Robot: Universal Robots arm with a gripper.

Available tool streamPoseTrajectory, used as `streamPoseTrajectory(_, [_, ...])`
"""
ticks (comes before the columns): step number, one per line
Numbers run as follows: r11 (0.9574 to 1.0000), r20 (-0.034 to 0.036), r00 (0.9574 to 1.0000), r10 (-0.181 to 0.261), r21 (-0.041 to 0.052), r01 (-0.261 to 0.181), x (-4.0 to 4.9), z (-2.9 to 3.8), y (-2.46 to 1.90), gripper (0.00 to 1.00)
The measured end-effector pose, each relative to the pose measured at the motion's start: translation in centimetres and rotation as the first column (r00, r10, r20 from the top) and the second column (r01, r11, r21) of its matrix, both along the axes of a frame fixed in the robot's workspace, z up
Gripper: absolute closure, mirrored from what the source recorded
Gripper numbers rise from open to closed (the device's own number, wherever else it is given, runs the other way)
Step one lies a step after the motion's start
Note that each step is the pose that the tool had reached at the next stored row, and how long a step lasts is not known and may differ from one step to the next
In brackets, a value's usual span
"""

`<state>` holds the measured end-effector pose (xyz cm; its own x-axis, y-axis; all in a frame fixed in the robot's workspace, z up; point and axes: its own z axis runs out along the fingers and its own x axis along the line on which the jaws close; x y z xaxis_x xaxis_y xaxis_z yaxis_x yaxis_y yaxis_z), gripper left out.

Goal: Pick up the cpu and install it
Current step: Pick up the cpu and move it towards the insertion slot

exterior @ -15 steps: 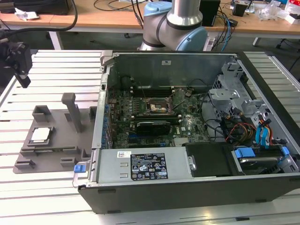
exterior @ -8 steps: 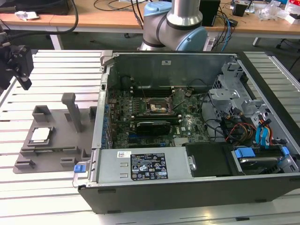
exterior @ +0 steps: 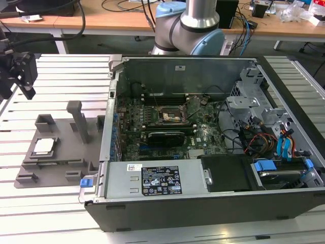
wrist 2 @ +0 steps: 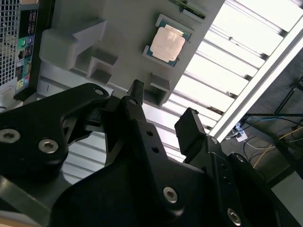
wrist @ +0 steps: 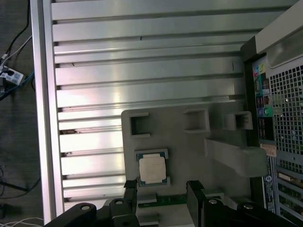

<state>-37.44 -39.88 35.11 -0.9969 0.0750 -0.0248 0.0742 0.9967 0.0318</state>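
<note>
The cpu (exterior: 44,146) lies flat in a recess of the grey tray (exterior: 66,158), at the exterior view's left on the slatted worktop (exterior: 61,71). Above it, in both wrist views, I see my fingers (wrist: 194,191) standing apart with nothing between them, well clear of the chip. Just right of the cpu an upright post (exterior: 78,121) rises from the tray. Further right sits the open computer case (exterior: 152,185). The exterior view shows me the socket (exterior: 170,116) on its board. The first wrist view shows the case's rear ports (wrist: 263,101).
</note>
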Motion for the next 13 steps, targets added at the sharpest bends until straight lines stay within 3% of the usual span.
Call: streamPoseTrajectory(13, [1.0, 0.0, 1.0, 0.0, 0.0, 0.0, 0.0, -1.12, 0.0, 0.45])
